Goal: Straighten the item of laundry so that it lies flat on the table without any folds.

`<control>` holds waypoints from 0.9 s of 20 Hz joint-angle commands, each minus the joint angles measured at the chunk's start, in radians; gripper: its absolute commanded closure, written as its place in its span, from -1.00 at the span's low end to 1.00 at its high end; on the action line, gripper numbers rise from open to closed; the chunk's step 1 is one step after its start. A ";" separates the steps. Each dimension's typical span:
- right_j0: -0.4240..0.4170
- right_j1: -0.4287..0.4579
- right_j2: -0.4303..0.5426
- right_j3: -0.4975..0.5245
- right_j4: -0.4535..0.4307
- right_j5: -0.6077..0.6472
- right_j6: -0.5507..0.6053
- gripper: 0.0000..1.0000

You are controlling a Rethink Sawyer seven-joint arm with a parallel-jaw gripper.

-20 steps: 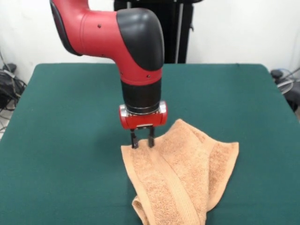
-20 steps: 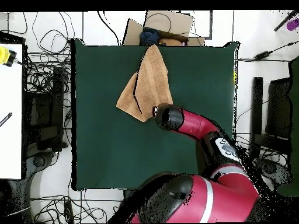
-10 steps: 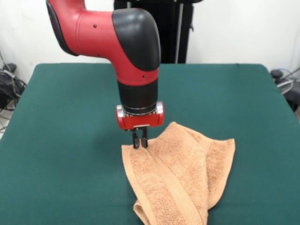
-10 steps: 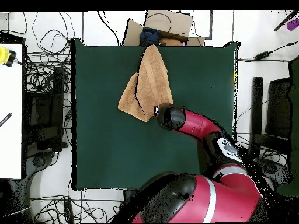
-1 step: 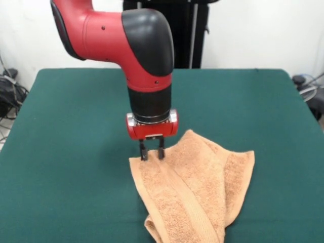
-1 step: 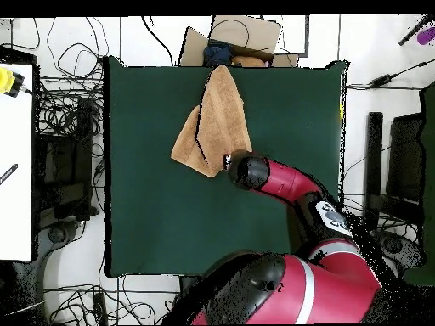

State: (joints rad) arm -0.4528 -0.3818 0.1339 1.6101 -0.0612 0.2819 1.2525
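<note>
While pincer (image 5: 151, 153) stands parted at its far corner, folded orange-tan towel (image 5: 195, 195) on green table (image 5: 71, 152)

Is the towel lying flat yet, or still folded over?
Still folded. The towel lies doubled over itself, one layer overlapping another along a diagonal border band, with the gripper at its corner.

Rough terry towel (image 5: 195, 195), matt cloth table (image 5: 76, 152)

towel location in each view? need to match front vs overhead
Front: towel lies folded at bottom centre-right and runs off the bottom edge.
Overhead: towel lies at top centre, reaching the table's top edge.
Shared landmark: the gripper at a towel corner; overhead, the arm's wrist covers it.
</note>
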 commanded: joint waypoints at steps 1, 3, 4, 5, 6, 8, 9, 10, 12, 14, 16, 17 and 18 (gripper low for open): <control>-0.074 -0.182 0.026 0.223 -0.025 0.002 0.166 -1.00; -0.131 -0.237 0.035 0.273 -0.035 0.015 0.133 -1.00; -0.155 -0.248 0.035 0.293 -0.047 0.007 0.120 -1.00; -0.179 -0.255 0.035 0.314 -0.058 -0.002 0.111 -1.00; -0.202 -0.253 0.036 0.330 -0.071 -0.016 0.101 -1.00; -0.258 -0.240 0.039 0.372 -0.100 -0.043 0.087 -1.00; -0.291 -0.232 0.047 0.394 -0.117 -0.063 0.080 -1.00; -0.325 -0.225 0.056 0.417 -0.137 -0.089 0.075 -1.00; -0.389 -0.201 0.084 0.456 -0.179 -0.151 0.079 -1.00; -0.388 -0.160 0.088 0.455 -0.198 -0.210 0.118 -1.00; -0.344 -0.094 0.085 0.409 -0.196 -0.239 0.155 -1.00; -0.315 -0.064 0.086 0.372 -0.183 -0.226 0.161 -1.00; -0.286 -0.034 0.087 0.334 -0.170 -0.214 0.167 -1.00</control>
State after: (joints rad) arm -0.8362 -0.5570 0.1326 1.9164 -0.1944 0.1413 1.2524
